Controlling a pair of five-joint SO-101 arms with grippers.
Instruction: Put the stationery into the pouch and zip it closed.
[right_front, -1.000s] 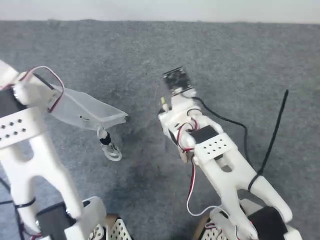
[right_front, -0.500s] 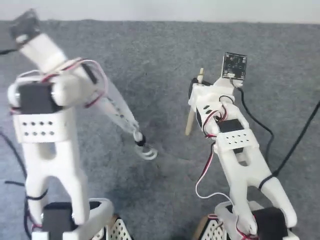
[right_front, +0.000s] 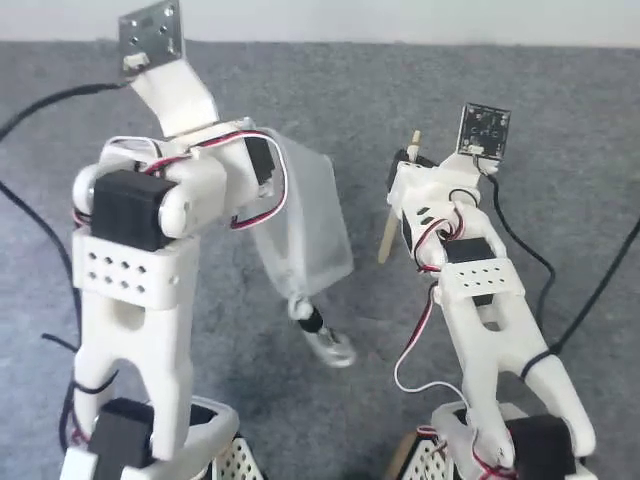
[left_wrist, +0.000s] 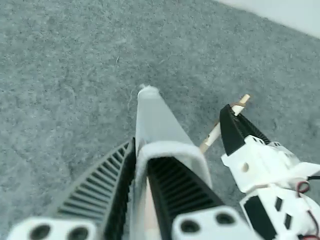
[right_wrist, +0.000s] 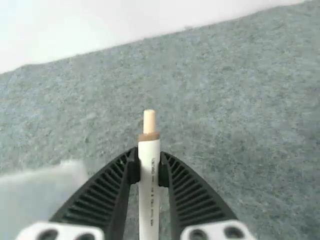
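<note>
The grey surface (right_front: 500, 90) lies beneath both arms. Above it hangs the translucent pouch (right_front: 305, 225), pinched in the left claw (left_wrist: 142, 150), its zip pull (right_front: 325, 335) dangling below. The right claw (right_wrist: 149, 155) grips a white pen (right_front: 393, 228), near the pouch but not in it. Insertion looks next: turn the pouch mouth toward the pen, line them up lengthwise, and let go only once the pen is well inside.
</note>
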